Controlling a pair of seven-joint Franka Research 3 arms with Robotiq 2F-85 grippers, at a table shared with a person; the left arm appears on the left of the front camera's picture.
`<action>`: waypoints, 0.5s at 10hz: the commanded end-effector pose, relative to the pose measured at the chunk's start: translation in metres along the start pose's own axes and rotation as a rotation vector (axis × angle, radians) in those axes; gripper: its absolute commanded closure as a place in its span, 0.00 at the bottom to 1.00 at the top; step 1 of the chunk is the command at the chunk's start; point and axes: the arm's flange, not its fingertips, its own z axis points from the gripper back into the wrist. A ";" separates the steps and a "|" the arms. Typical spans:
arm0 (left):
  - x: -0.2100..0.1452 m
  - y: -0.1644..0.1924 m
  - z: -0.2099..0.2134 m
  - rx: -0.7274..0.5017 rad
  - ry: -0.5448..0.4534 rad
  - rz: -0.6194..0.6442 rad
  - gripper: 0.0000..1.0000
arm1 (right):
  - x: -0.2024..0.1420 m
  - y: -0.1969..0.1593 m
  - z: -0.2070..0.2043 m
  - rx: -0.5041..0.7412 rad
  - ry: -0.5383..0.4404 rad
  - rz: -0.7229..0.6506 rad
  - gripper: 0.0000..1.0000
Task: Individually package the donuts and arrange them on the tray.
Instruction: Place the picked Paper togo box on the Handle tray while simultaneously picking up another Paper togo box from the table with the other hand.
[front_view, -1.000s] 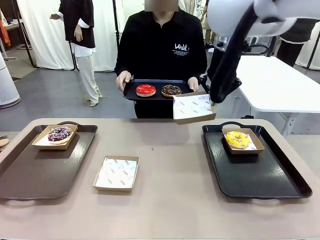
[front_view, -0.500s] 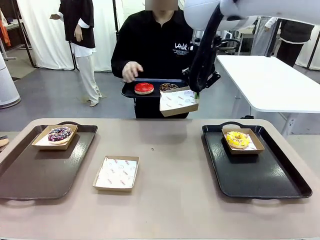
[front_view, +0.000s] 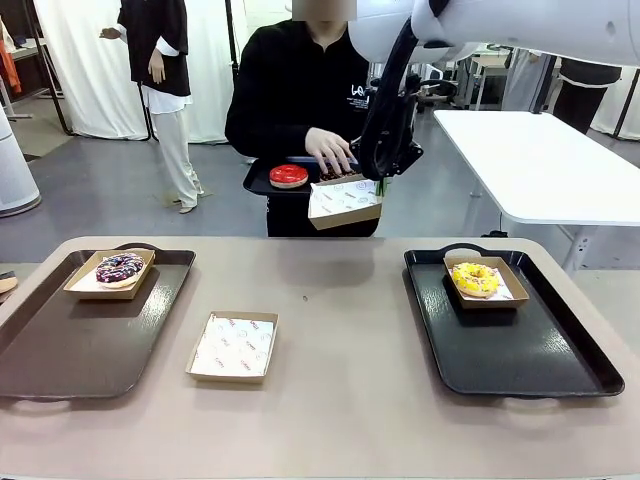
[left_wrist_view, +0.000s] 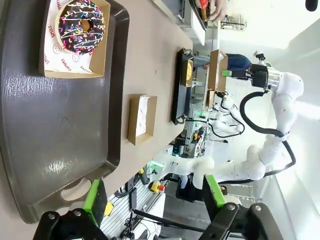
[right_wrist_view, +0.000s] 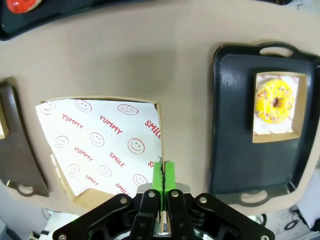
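Right arm: you see it reach over the table (front_view: 330, 400), forearm sloping down, right gripper (front_view: 380, 180) pointing down just right of the person's black tray (front_view: 262, 182). Its pads are pinched on the rim of a paper-lined box (front_view: 345, 200). The box hangs just below that tray's front edge, tilted, lined face toward you, long axis along the edge. The red donut (front_view: 289, 176) sits on the tray's left half; the person's hand (front_view: 330, 150) rests on its right half. Left gripper (left_wrist_view: 155, 197): fingers spread, holding nothing.

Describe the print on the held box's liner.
Liner: red smileys, YUMMY, SMILE on white; right wrist view.
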 end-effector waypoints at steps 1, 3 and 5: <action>0.000 -0.001 0.000 0.002 -0.002 -0.003 0.00 | -0.004 -0.004 0.004 -0.001 -0.005 -0.005 1.00; 0.000 -0.001 0.000 0.002 -0.002 -0.003 0.00 | -0.004 -0.004 0.004 -0.001 -0.005 -0.005 1.00; 0.000 -0.001 0.000 0.002 -0.002 -0.003 0.00 | -0.004 -0.004 0.004 -0.001 -0.005 -0.005 1.00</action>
